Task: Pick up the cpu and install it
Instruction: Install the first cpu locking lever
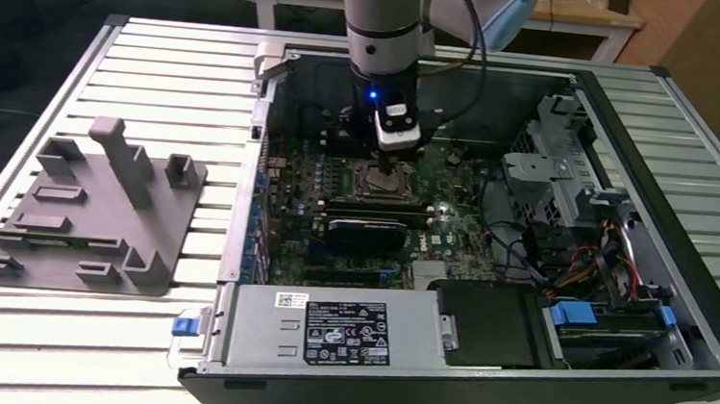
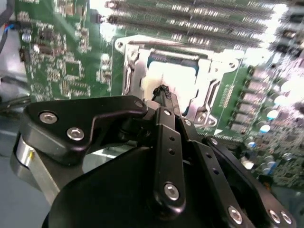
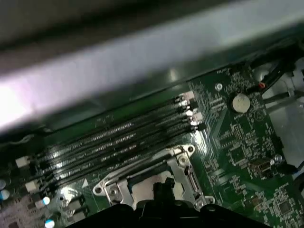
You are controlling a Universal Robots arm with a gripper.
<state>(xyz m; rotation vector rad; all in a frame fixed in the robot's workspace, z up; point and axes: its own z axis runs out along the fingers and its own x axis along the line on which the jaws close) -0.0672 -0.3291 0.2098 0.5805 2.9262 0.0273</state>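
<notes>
The arm reaches down into an open PC case (image 1: 660,312) that lies on its side on a slatted metal table (image 1: 152,60), with the gripper (image 1: 392,169) low over the CPU socket (image 1: 384,180) near the middle of the motherboard (image 1: 461,234). In the second wrist view the gripper (image 2: 163,91) has its fingertips drawn together to a narrow point right above the pale silver cpu (image 2: 173,78), which sits inside the metal socket frame (image 2: 130,71); the tips are not clenched on the chip's edge; whether they are touching it I cannot tell. The first wrist view shows the same frame (image 3: 183,168) with the bright cpu (image 3: 142,187) in it, just beside the row of memory slots (image 3: 114,142) and near a coin cell (image 3: 241,101) further along the board. On the table toward the exterior view's left edge rests a grey fixture (image 1: 89,210) with upright posts, well apart from the case. Within the case, a power supply (image 1: 331,330) lies along the near edge and drive bays (image 1: 569,170) with cables sit toward the exterior view's right. Behind the table, wooden desks (image 1: 581,12) stand on a dark floor
</notes>
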